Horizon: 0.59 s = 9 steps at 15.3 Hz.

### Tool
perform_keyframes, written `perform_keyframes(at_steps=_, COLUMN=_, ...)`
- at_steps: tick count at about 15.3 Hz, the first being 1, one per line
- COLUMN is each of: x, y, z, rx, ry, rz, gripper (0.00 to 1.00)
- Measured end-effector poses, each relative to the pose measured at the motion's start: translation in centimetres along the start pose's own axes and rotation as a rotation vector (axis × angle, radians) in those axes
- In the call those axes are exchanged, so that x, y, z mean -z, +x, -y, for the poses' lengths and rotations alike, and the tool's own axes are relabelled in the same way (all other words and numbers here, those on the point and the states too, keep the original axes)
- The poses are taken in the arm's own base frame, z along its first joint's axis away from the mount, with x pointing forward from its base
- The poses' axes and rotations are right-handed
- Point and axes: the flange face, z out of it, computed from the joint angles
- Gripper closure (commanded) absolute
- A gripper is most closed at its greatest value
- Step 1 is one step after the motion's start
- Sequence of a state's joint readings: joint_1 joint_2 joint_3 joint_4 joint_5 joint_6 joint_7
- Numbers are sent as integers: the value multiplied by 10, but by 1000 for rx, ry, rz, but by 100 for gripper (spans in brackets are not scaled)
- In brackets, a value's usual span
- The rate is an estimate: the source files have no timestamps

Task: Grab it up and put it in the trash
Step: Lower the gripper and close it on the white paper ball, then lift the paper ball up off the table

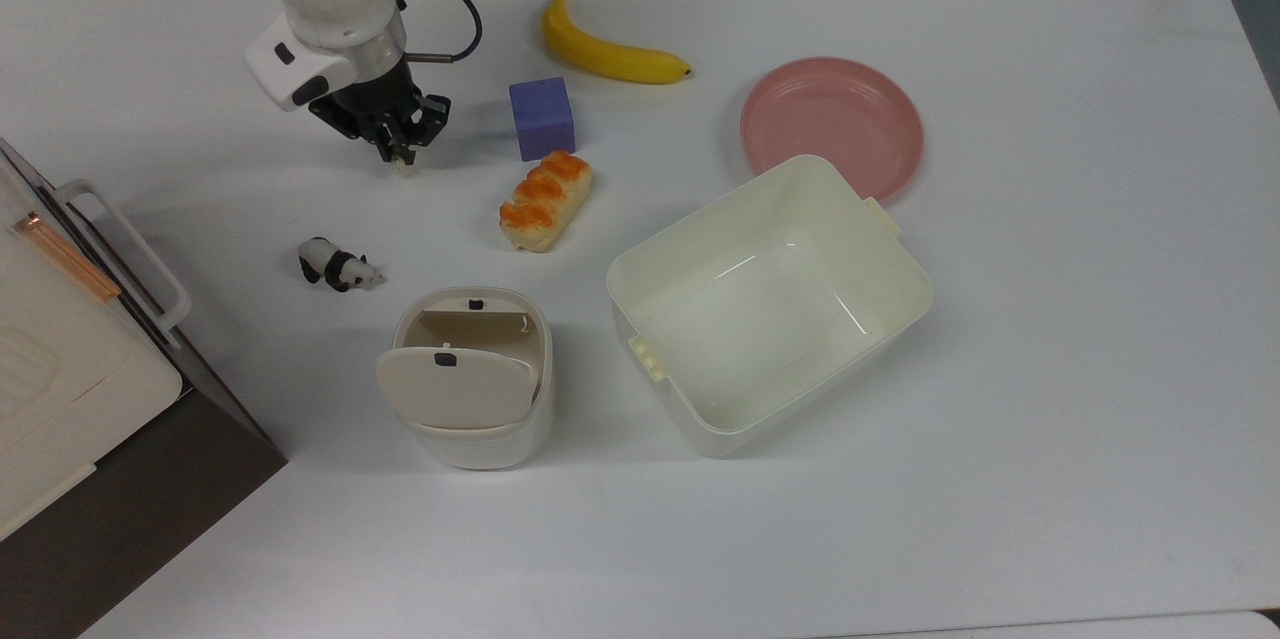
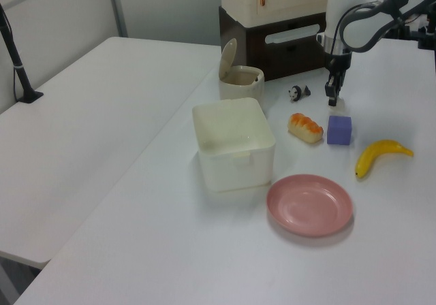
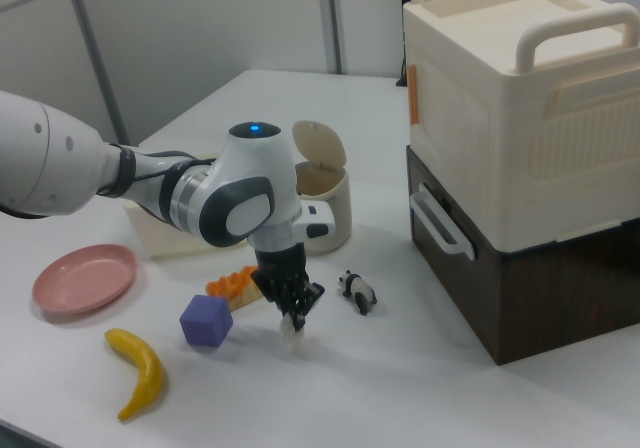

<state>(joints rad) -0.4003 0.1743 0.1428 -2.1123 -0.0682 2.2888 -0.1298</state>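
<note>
On the white worktop [image 1: 1000,369] in the top view, the small purple foam cube [image 1: 542,117] serves as the landmark. To the top view's left of that cube, the robot's black two-finger hand [image 1: 400,153] points down with its fingers drawn together on the small crumpled ball of off-white paper [image 1: 403,160], of which just a pale scrap peeks out at the fingertips. Just below the cube lies an orange-glazed bread roll [image 1: 545,199]; above it and to the top view's right lies a yellow banana [image 1: 608,54]. Farther to the top view's right sits a round pink plate [image 1: 832,127], touching the rim of a large cream rectangular tub [image 1: 905,264]. Below the cube and to the top view's left stand a black-and-white panda figurine [image 1: 337,265] and the small cream-beige rounded bin [image 1: 480,424], its flap lid tipped up.

In the left view, the hand [image 2: 332,101] hangs just behind the cube [image 2: 339,130], with the panda [image 2: 298,92] and the bin [image 2: 240,82] beyond it to the left view's left.

In the right view, the hand [image 3: 294,320] pinches the paper ball [image 3: 292,331] just to the right view's right of the cube [image 3: 207,321]; whether the ball touches the worktop I cannot tell. The panda [image 3: 357,292] stands close beside it, the bin [image 3: 325,203] behind.
</note>
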Motion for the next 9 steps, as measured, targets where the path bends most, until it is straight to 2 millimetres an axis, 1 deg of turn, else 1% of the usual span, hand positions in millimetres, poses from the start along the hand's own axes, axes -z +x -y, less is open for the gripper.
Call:
perform_keyframes(at_steps=1, x=5, y=3, z=-1, rx=-1, ry=-2, rz=-12, gripper=83)
perform_keyframes(at_steps=3, x=26, y=15, z=-4, rx=-8, ry=-5, rz=-35, gripper=83)
perform_keyframes(at_steps=4, x=49, y=25, z=-7, rx=-19, ry=2, rz=-43, gripper=84)
perform_keyframes(at_steps=6, x=87, y=39, z=-8, rx=-32, ry=17, rz=-69, gripper=84)
perform_keyframes(at_steps=7, x=114, y=47, z=-6, rx=-36, ry=26, rz=-87, gripper=86)
perform_keyframes(at_steps=9, x=142, y=56, z=4, rx=-34, ry=40, rz=-110, gripper=86)
